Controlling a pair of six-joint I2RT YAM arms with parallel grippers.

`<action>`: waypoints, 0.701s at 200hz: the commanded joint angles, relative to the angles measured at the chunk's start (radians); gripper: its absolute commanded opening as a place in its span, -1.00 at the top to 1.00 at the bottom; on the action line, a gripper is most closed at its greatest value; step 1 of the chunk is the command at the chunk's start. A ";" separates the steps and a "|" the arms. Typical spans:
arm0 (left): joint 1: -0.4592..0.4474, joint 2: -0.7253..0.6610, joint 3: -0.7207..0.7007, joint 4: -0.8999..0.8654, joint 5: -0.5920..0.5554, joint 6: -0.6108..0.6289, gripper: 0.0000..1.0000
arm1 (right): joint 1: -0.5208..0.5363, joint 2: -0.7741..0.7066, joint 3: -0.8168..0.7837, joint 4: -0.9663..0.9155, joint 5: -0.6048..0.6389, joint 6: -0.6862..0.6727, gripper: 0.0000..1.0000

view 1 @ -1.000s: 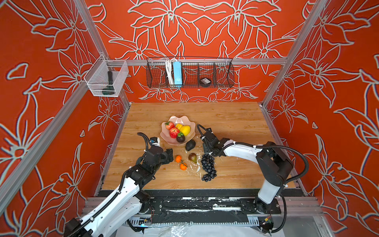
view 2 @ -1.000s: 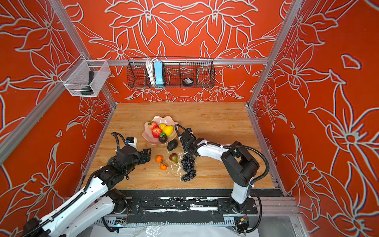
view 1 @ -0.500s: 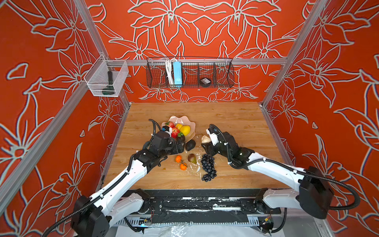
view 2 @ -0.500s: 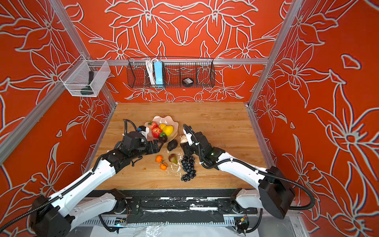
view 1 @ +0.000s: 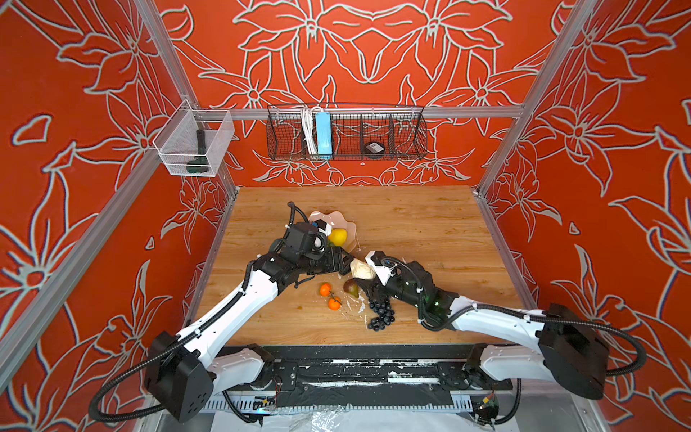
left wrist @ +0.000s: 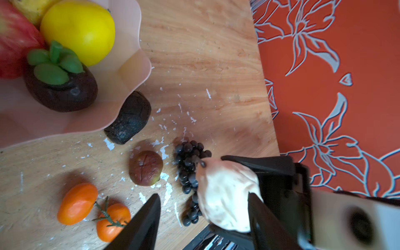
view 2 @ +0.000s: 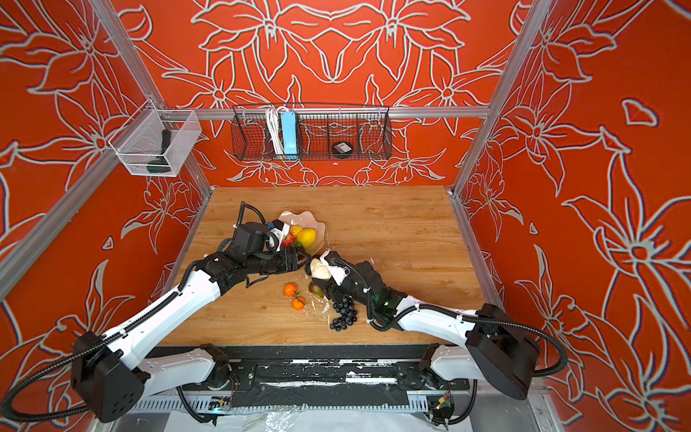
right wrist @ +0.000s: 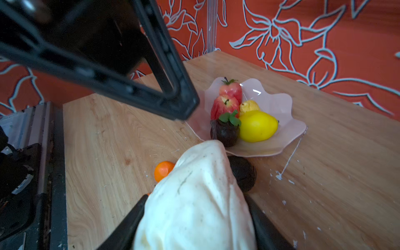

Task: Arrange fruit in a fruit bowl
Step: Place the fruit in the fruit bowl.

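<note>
Fruit bowl (view 1: 338, 216) mid-table, five fruits in, lemon (right wrist: 257, 126) among them; right gripper (right wrist: 194, 220) clamps cream lumpy piece (right wrist: 199, 184) aloft just beside bowl; left gripper (left wrist: 203, 195) fingers spread, near same piece; avocado (left wrist: 128, 118), brown fruit (left wrist: 145, 167), oranges (view 1: 326, 288), grape bunch (view 1: 380, 317) left on tabletop (view 1: 411, 224); wood flecked white; walls (view 1: 374, 56) orange floral; wire basket (view 1: 346, 132) behind.

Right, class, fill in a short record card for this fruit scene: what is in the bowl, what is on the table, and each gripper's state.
fruit bowl: holds lemon, strawberry, dark leafy-topped fruit
table: two oranges, avocado, brown fruit, grape bunch
right gripper: shut on the cream lumpy piece, near the bowl
left gripper: open, close beside that piece
task: unfinished, fruit remains outside the bowl
</note>
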 commanded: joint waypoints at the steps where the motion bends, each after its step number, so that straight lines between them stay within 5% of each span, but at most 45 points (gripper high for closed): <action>1: -0.003 -0.010 -0.004 -0.016 0.000 -0.025 -0.19 | 0.020 0.012 -0.003 0.098 -0.008 -0.041 -0.21; 140: 0.002 -0.029 -0.032 0.017 -0.010 -0.053 0.59 | 0.085 0.024 -0.027 0.147 0.021 -0.094 -0.20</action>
